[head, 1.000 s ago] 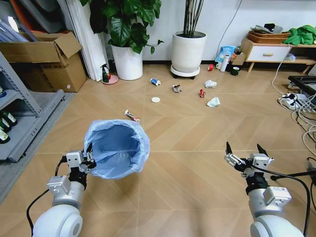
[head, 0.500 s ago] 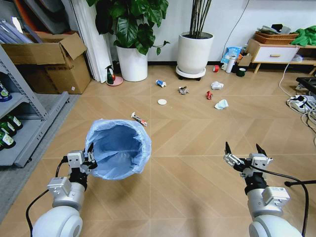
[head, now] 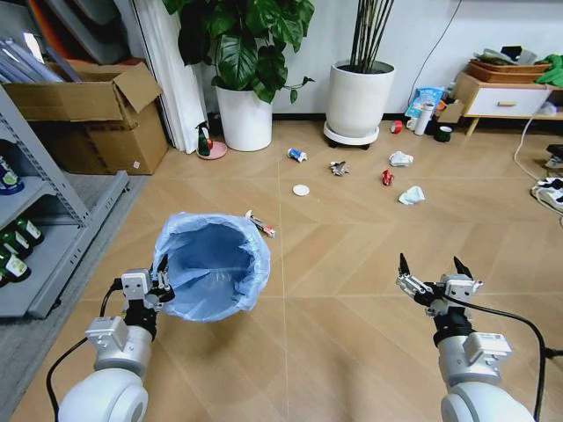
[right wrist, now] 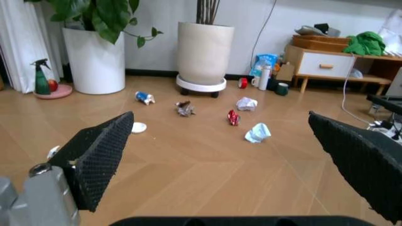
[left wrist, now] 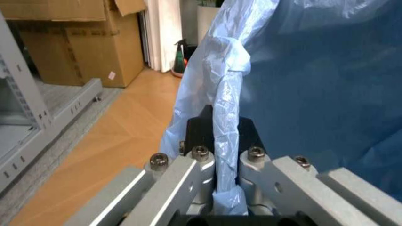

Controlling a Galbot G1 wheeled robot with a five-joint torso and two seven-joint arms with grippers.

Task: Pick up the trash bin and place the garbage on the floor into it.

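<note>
The trash bin (head: 211, 264), lined with a crinkly light-blue bag, hangs above the floor (head: 352, 290) at my front left. My left gripper (head: 151, 283) is shut on its left rim; the left wrist view shows the fingers (left wrist: 201, 162) pinching the bag's fold (left wrist: 226, 94). My right gripper (head: 435, 271) is open and holds nothing. The garbage lies ahead: a printed tube (head: 260, 225), white lid (head: 301, 190), blue-white can (head: 297, 155), silvery wrapper (head: 339, 167), red wrapper (head: 387, 177), tissue (head: 401, 159) and teal mask (head: 411, 195). The right gripper (right wrist: 220, 117) faces the can (right wrist: 144, 97) and mask (right wrist: 257, 133).
Two white plant pots (head: 246, 119) (head: 359, 97) stand by the back wall, with a spray bottle (head: 204, 141) beside the left one. A cardboard box (head: 88, 114) and metal shelf (head: 35, 220) line the left. A low cabinet (head: 510, 97) and cables (head: 554, 189) are at the right.
The whole view has shifted, so the camera moved: the litter and pots now sit farther right and slightly nearer. Both grippers keep their poses, and the left still holds the bin.
</note>
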